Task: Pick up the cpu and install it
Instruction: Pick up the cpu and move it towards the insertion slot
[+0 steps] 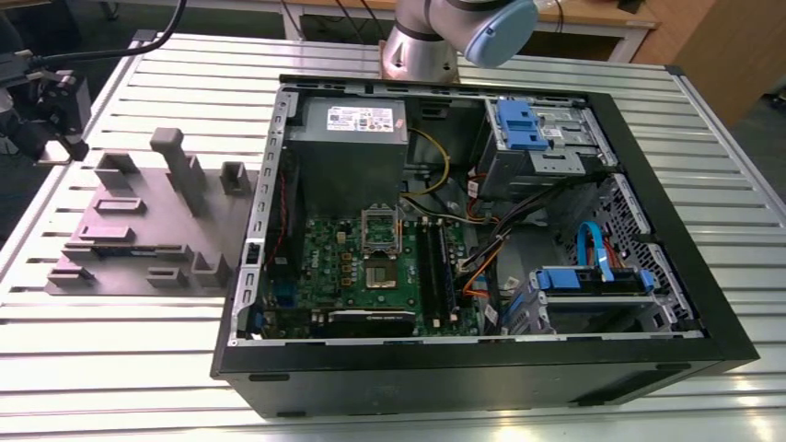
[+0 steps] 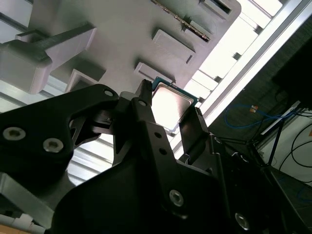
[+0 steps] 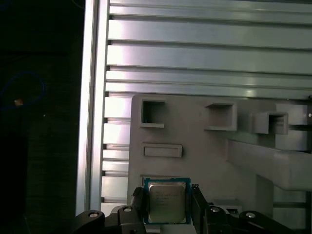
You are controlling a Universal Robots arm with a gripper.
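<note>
The cpu [image 3: 167,202] is a small square chip with a shiny silver top and a thin green rim. It sits between the two black fingers of my gripper [image 3: 167,210], which touch its opposite edges. In the second wrist view the cpu [image 2: 170,101] sits in the gripper [image 2: 169,108] over the grey-purple fixture block [image 2: 122,34]. In the exterior view the gripper [image 1: 47,115] hangs at the far left, over the fixture block's [image 1: 135,230] far left corner. The green motherboard's open socket [image 1: 378,241] lies inside the computer case.
The open black computer case [image 1: 687,304] lies on its side on the slatted aluminium table [image 1: 123,368], to the exterior view's right of the fixture. Cables, blue drive bays [image 1: 522,124] and a power supply [image 1: 350,120] fill it. The arm's base [image 1: 424,46] stands behind.
</note>
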